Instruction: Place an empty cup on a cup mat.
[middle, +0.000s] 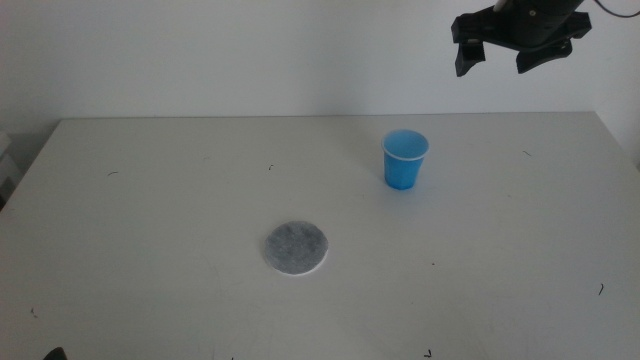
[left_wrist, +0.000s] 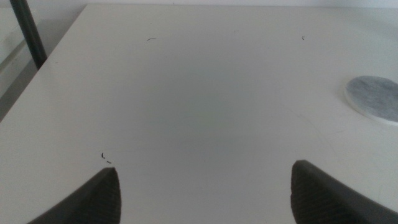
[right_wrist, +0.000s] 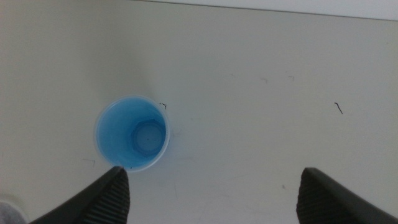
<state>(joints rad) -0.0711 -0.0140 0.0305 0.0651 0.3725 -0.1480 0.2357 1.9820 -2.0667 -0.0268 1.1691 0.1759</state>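
White worktop (middle: 150, 200) carries our cup (middle: 405, 160) at right centre, mat (middle: 296, 248) lower middle; right tool (middle: 517, 40), released, hangs upper right, and must next descend to grasp it.

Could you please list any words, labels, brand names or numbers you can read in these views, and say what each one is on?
There is no readable text in any view.
The cup is plain blue with a white rim, no print showing.
The cup mat is speckled grey, no lettering.
The table bears only small dark scuff marks, not characters.
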